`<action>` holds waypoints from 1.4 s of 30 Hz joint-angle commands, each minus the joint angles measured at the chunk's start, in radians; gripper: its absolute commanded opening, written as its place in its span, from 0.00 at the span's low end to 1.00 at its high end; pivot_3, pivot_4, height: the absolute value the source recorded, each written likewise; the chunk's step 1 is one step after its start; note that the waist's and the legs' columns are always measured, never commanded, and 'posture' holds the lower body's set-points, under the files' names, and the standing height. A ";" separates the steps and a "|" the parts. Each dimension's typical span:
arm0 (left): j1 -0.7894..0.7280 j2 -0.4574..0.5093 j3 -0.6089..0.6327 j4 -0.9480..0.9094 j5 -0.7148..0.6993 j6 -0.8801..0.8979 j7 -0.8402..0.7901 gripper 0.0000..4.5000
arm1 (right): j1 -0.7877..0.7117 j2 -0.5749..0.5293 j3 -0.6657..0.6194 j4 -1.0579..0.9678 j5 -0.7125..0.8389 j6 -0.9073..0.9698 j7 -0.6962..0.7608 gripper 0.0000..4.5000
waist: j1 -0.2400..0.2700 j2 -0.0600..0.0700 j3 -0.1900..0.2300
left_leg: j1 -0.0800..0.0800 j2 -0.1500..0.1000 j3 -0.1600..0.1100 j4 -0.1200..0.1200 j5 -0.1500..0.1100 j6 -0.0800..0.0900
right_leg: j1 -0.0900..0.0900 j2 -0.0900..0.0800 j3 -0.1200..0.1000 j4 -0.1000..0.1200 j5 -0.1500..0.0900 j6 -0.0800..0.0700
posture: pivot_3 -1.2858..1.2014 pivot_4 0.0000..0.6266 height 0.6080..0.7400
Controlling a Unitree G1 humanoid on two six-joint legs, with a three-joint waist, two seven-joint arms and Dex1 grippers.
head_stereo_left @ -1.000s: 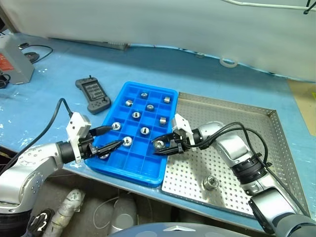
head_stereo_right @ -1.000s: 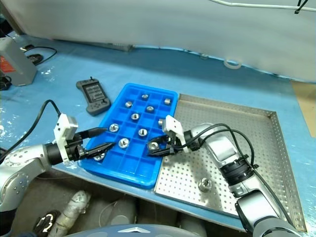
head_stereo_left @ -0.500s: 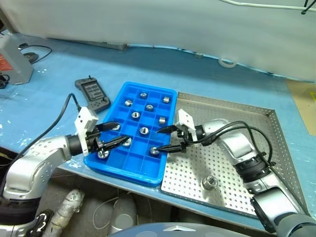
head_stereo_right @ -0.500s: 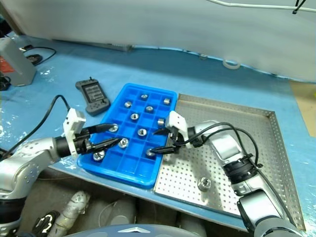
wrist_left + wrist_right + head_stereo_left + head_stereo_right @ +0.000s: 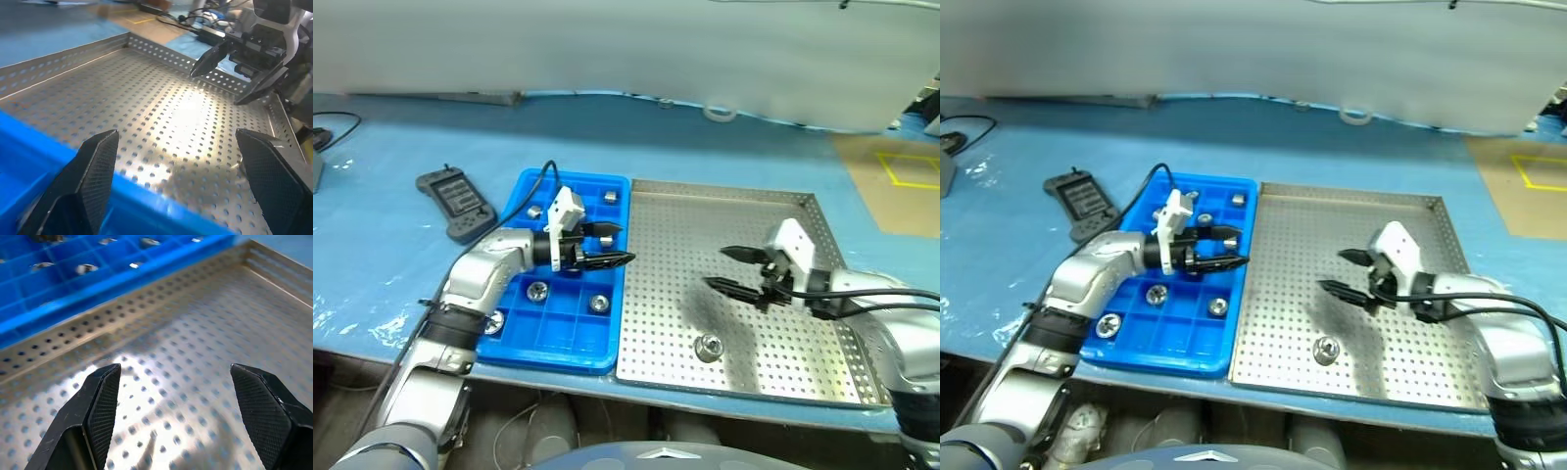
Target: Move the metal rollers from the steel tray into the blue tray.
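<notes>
Now, roller left to move: one metal roller (image 5: 709, 346) lies on the perforated floor of the steel tray (image 5: 783, 201), near its front edge; you see no other in that tray.
Rollers already placed: several sit one to a compartment in the blue tray (image 5: 516, 190), for instance the one at (image 5: 598, 304).
Handling: expect the roller to be heavy for its size, stiff and hard, with a polished skin that may slip; it will not crush, but it could roll or skate on the holes if you nudge it.
Where to grip: judge it best to close across the round outer wall from two opposite sides, low enough that the rim does not pop out.
Right pincer (image 5: 731, 270): wide open, holding nothing, above the steel tray and back of the roller.
Left pincer (image 5: 618, 245): wide open and empty, reaching across the blue tray toward its steel-tray side.
Writing: none you can read; the black handheld controller (image 5: 456, 200) on the table (image 5: 391, 137) shows a screen, text too small.
</notes>
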State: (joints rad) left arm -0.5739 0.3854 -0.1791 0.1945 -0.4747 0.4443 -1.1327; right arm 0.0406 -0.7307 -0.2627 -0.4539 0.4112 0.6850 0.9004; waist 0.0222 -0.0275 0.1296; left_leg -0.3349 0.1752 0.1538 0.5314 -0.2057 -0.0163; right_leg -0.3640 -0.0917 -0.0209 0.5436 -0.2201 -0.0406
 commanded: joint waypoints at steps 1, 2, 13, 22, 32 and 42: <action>-0.056 -0.035 -0.015 0.088 0.038 -0.072 -0.048 0.89 | 0.100 0.024 -0.147 -0.097 0.017 0.001 -0.084 0.83 | -0.017 0.001 -0.001 | 0.000 0.000 0.000 0.000 0.000 0.001 | 0.000 0.000 0.000 -0.001 0.000 0.000 | 0.38 0.24 1.00; -0.073 -0.049 -0.022 0.122 0.053 -0.091 -0.057 0.89 | 0.138 0.049 -0.170 -0.112 0.000 -0.012 -0.124 0.83 | -0.031 0.001 -0.001 | 0.000 0.000 0.001 0.000 -0.001 0.002 | 0.000 0.000 0.000 -0.002 0.000 0.000 | 0.37 0.24 1.00; -0.208 -0.210 -0.054 0.292 0.128 -0.141 -0.105 0.89 | 0.261 0.143 -0.200 -0.222 0.026 -0.012 -0.266 0.83 | -0.064 0.005 -0.003 | -0.002 -0.001 0.006 0.005 -0.008 0.013 | 0.002 -0.003 0.001 -0.007 0.000 0.000 | 0.36 0.24 1.00; -0.305 -0.353 -0.149 0.319 0.295 -0.151 0.070 0.89 | 0.173 0.144 -0.105 -0.132 0.000 -0.043 -0.293 0.83 | -0.063 0.007 -0.004 | -0.009 -0.003 0.006 0.009 -0.009 0.022 | 0.000 -0.006 0.001 -0.007 0.000 0.000 | 0.38 0.24 1.00; -0.265 -0.310 -0.240 0.225 0.393 -0.134 0.045 0.89 | 0.181 0.157 -0.050 -0.079 -0.011 -0.100 -0.302 0.83 | -0.062 0.010 -0.004 | -0.011 -0.004 0.006 0.010 -0.010 0.024 | 0.000 -0.008 0.000 -0.007 0.000 0.000 | 0.39 0.24 1.00; -0.328 -0.329 -0.215 0.286 0.342 -0.182 -0.070 0.89 | 0.150 0.185 0.031 -0.027 -0.025 -0.138 -0.308 0.83 | -0.048 0.011 -0.003 | -0.011 -0.007 0.006 0.011 -0.011 0.024 | -0.002 -0.012 -0.001 -0.007 0.000 0.000 | 0.39 0.24 1.00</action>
State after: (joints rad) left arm -0.8458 0.0826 -0.4191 0.4752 -0.1115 0.2843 -1.1985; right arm 0.1990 -0.5504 -0.2286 -0.4643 0.3846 0.5719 0.5973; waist -0.0258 -0.0168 0.1264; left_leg -0.3465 0.1675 0.1597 0.5427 -0.2165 0.0078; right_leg -0.3660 -0.1051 -0.0217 0.5365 -0.2198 -0.0411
